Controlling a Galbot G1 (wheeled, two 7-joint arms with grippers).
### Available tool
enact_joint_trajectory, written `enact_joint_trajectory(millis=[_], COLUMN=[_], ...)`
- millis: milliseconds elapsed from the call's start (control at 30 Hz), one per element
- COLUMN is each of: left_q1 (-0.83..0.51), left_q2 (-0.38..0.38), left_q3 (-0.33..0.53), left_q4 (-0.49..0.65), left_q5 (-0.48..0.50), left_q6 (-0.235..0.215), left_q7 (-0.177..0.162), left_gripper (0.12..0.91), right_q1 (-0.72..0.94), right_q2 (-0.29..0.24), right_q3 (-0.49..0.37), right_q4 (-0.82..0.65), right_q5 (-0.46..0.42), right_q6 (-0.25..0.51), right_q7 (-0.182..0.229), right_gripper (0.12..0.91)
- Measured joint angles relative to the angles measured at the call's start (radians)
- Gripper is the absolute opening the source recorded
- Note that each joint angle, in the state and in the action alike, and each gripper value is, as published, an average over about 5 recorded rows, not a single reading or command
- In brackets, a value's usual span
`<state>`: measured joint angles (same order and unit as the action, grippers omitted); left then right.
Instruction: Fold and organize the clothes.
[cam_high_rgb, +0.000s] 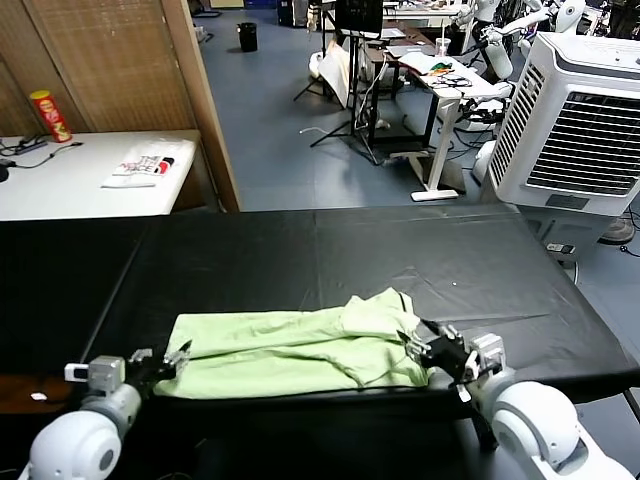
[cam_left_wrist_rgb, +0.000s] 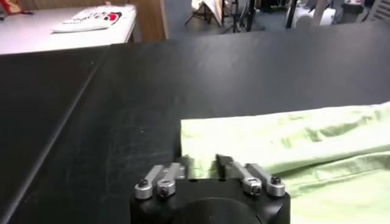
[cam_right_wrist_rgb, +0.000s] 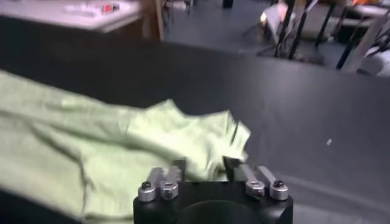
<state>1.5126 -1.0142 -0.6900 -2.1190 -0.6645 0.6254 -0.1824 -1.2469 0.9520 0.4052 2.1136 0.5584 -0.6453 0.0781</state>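
Left pincer (cam_high_rgb: 178, 356) and right pincer (cam_high_rgb: 422, 349), both spread, flank the folded lime-green shirt (cam_high_rgb: 290, 350) at the black surface's (cam_high_rgb: 300, 260) near edge; each should re-grip a corner squarely, judging by the uneven right-hand folds.

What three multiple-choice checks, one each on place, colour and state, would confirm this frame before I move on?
1. Where does the shirt lie?
A. on the near edge of the black table
B. on the white table
C. on the floor

2. What colour is the shirt?
A. white
B. pale green
C. red

3. How do the left pincer and right pincer stand?
A. both open
B. both shut on the shirt
C. only the left one open

Answers:
1 A, it is spread along the black table's near side.
2 B, the cloth is light lime.
3 A, both wrist views show parted fingers at the shirt's ends.
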Motion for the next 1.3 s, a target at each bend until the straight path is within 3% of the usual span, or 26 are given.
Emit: enact_joint_trajectory(millis=[133,567,667,800,1067,1167,1300], left_q1=[-0.048,-0.167,-0.171,-0.176,-0.202,-0.207,-0.216], left_q2=[-0.016,-0.056,-0.056,-0.058,-0.074,-0.082,-0.094], left_q3=[0.01,0.063,0.062,0.06,0.061,0.063,0.069], left_q4=[0.043,0.163,0.177,0.194,0.233,0.243,0.257], left_q5=[-0.041,-0.089,-0.103,-0.12,-0.119,-0.097,-0.051], left_q6=[-0.034,-0.029,-0.025,-0.021,-0.028,-0.047,-0.077], left_q7=[-0.01,-0.013,-0.013,-0.013,-0.016,-0.016,-0.014], left_gripper=[0.793,0.798,0.791,0.658,0.21,0.138,0.137], right_q1=[0.093,0.299,0.31,0.315,0.295,0.281,0.264], right_q2=[0.051,0.195,0.208,0.219,0.254,0.27,0.29], right_q3=[-0.04,-0.163,-0.174,-0.18,-0.175,-0.167,-0.155], right_q4=[-0.099,-0.387,-0.412,-0.432,-0.441,-0.44,-0.442], right_q5=[-0.038,-0.114,-0.118,-0.125,-0.168,-0.186,-0.195], right_q6=[0.02,0.028,0.028,0.031,0.067,0.084,0.096], right_q7=[0.002,-0.032,-0.035,-0.039,-0.024,-0.003,0.009], right_gripper=[0.798,0.791,0.746,0.627,0.216,0.144,0.138])
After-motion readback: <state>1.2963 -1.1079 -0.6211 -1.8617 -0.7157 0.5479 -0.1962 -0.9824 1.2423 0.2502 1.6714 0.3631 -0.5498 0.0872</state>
